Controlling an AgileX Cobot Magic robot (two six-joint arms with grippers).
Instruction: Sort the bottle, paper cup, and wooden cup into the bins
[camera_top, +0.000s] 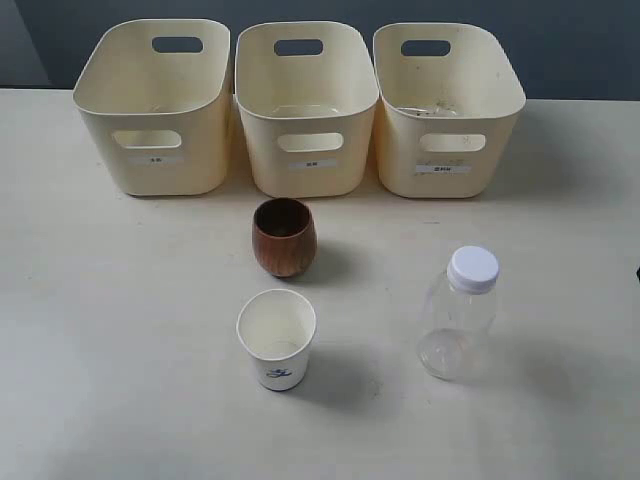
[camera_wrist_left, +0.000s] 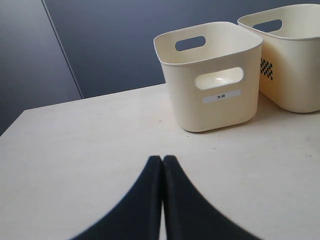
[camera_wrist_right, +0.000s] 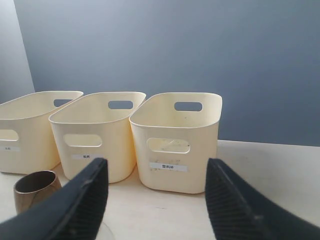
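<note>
Three bins (camera_top: 305, 110) stand in a row along the far side of the tabletop (camera_top: 120, 330), their walls almost touching and their mouths open upward. Your left gripper (camera_wrist_left: 162, 162) is clenched, its two dark fingertips pressed together with nothing between them; the left bin (camera_wrist_left: 215, 75) sits ahead of it and slightly off to one side, with bare tabletop all the way up to that bin's front wall. Your right gripper (camera_wrist_right: 156, 172) is released, fingers spread wide and holding nothing. The right bin (camera_wrist_right: 177, 140) lies straight ahead between its fingers, and the wooden cup (camera_wrist_right: 34, 187) shows just outside one finger, close by.

In the exterior view neither gripper appears. The wooden cup (camera_top: 284, 236) stands upright, mouth up, just in front of the middle bin. The paper cup (camera_top: 276, 338) stands upright nearer you, in line with the wooden cup and apart from it, its blue mark facing the camera. The bottle (camera_top: 459, 312) stands upright on the right, cap up, long axis vertical, well apart from both cups. Open tabletop surrounds all three, and the tabletop's left edge is visible beyond the left bin.
</note>
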